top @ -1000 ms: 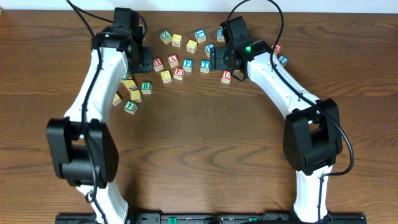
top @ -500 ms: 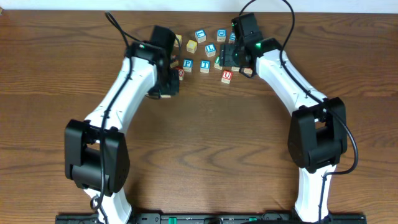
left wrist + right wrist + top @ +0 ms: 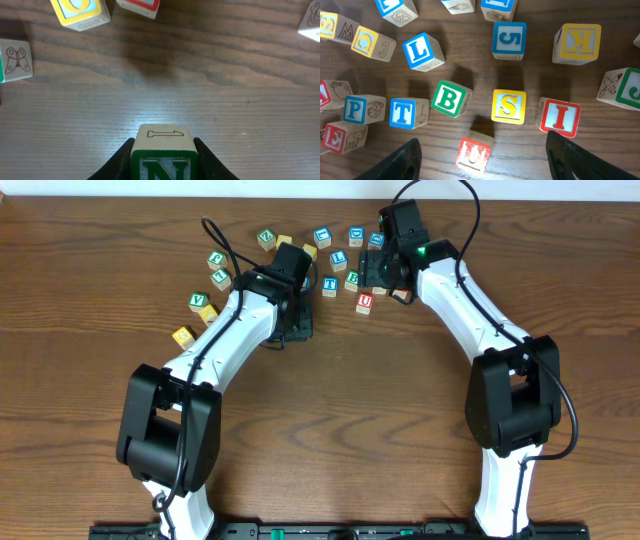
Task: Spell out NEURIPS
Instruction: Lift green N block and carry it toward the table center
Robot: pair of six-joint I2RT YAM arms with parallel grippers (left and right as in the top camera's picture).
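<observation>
Yellow S (image 3: 508,106) between green B (image 3: 451,98), red I (image 3: 560,117)

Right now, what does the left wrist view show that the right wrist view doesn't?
Left wrist only: the green N cube clamped in the left pincer, a 1 on its top face, and a butterfly cube off to the side. Right wrist only: the open right pincer over a spread of cubes, among them red U, yellow S, red I, blue P and red E. Both: the wooden table; no cube can be matched across the two.
</observation>
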